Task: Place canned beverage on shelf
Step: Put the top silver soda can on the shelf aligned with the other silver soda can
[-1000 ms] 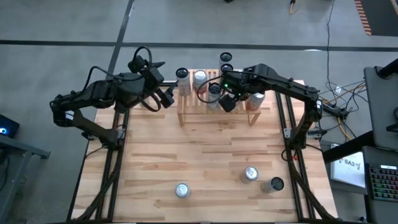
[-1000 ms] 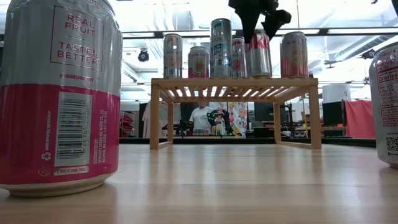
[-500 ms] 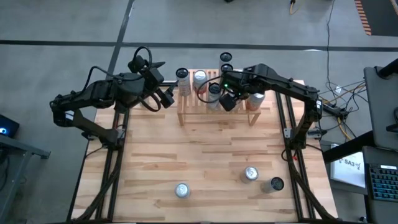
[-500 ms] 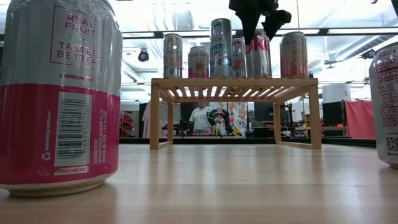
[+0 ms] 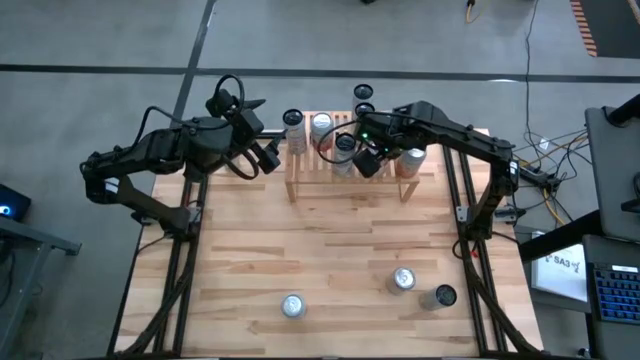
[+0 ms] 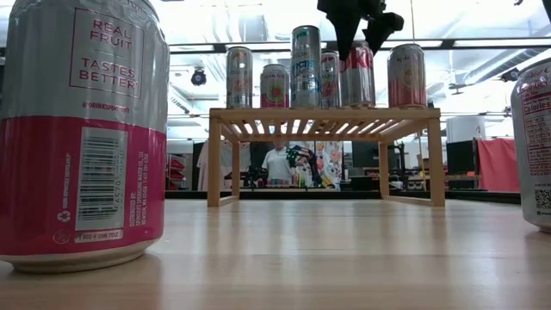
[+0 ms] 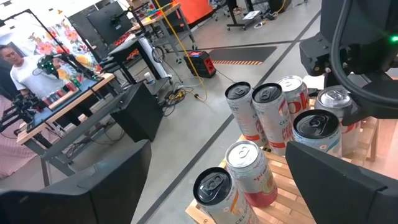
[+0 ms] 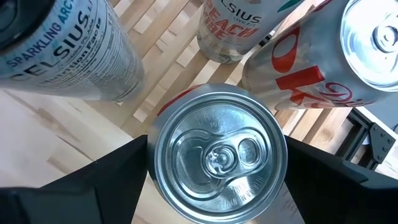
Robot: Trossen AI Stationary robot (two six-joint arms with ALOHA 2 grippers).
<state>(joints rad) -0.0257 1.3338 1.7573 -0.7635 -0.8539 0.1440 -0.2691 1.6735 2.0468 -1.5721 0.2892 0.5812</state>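
Six cans stand on the slatted top of the shelf (image 6: 325,112) in the low view, and the right end effector (image 6: 360,26) hangs directly over one of them, a silver can with red lettering (image 6: 357,77) between a slimmer can and a pink-banded one at the shelf's end. In the right wrist view that can's silver lid (image 8: 217,149) fills the space between the two dark fingers (image 8: 93,186), which stand apart on either side of it, close to its rim; whether they press on it cannot be told, and the can's base rests on the slats. Around it in the same view are a tall can reading "Sparkling" (image 8: 68,56), a peach-labelled can (image 8: 242,25) and a red-and-silver can (image 8: 323,62). From above, the shelf (image 5: 300,185) sits at the far edge of the table (image 5: 330,250), with the right end effector (image 5: 366,160) above its middle. The left end effector (image 5: 262,152) hovers just beside the shelf's left end, its fingers wide apart and holding nothing; its own view looks along the row of cans (image 7: 249,168). Three more cans wait on the near part of the table: one near the middle (image 5: 291,305), and two close together toward the right (image 5: 403,279) (image 5: 444,296). A person in a white shirt (image 6: 279,162) shows in the room beyond, under the shelf.
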